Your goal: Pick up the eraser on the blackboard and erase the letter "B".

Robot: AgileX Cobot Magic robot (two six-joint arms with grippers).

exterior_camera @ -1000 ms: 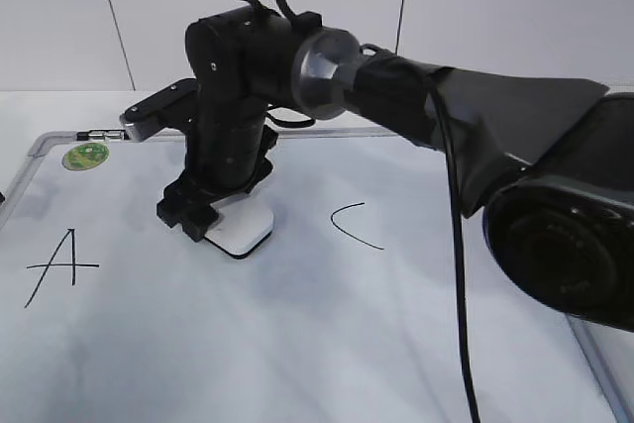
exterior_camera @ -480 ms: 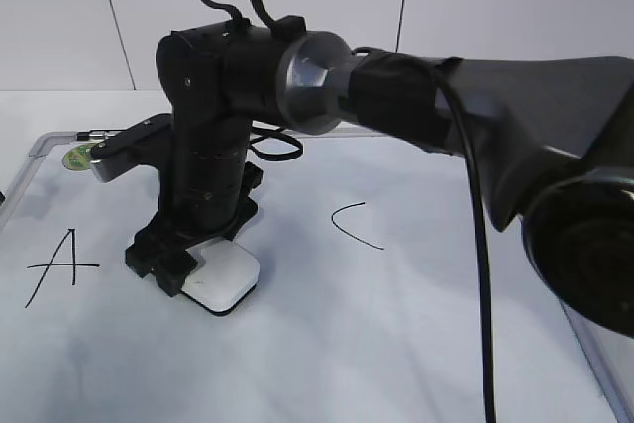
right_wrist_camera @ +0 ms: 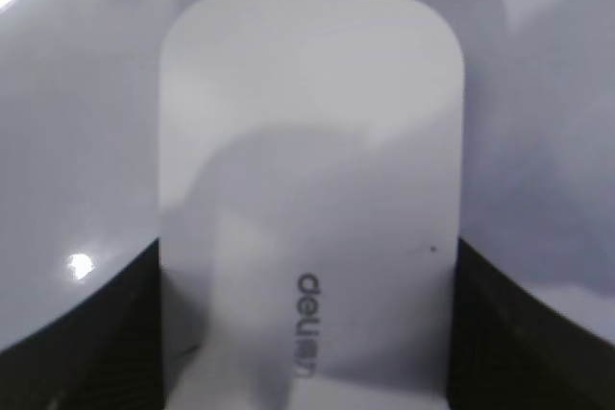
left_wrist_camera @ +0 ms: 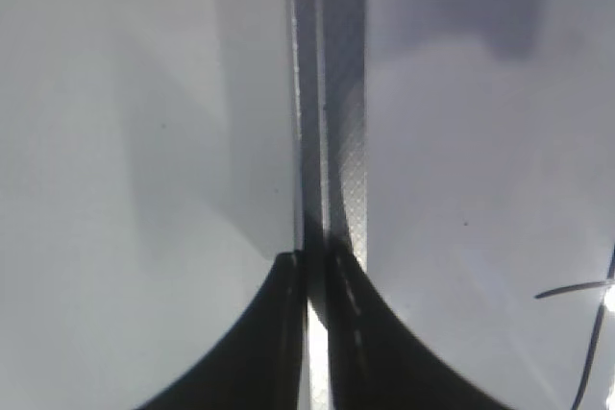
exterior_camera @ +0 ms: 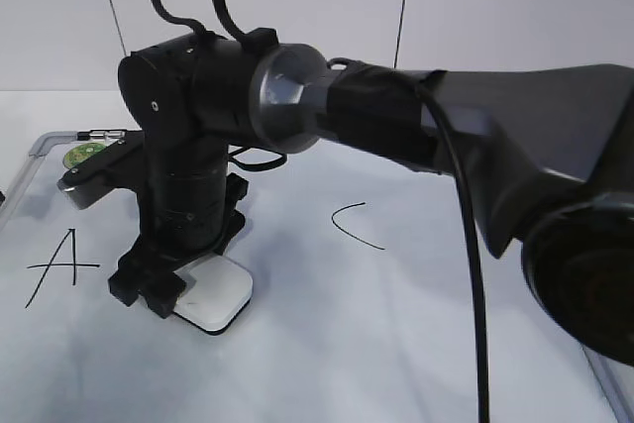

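The white eraser point(exterior_camera: 213, 296) lies flat on the blackboard point(exterior_camera: 347, 354), a white dry-erase board, between the letters "A" point(exterior_camera: 61, 264) and "C" point(exterior_camera: 355, 225). My right gripper point(exterior_camera: 178, 289) is shut on the eraser, with a black finger on each long side. The right wrist view shows the eraser point(right_wrist_camera: 307, 170) with grey lettering, clamped between the fingers point(right_wrist_camera: 307, 357). No letter "B" shows; the spot is under the arm or wiped. My left gripper point(left_wrist_camera: 315, 285) is shut and empty over the board's grey frame point(left_wrist_camera: 336, 141).
A round green sticker point(exterior_camera: 84, 155) sits at the board's far left corner. The big black right arm point(exterior_camera: 475, 146) spans the board from the right. A black marker stroke point(left_wrist_camera: 577, 290) shows at the right edge of the left wrist view.
My right gripper has slid the eraser along the board to the left and toward the front, away from the "C" and nearer the "A". The left gripper has not moved.
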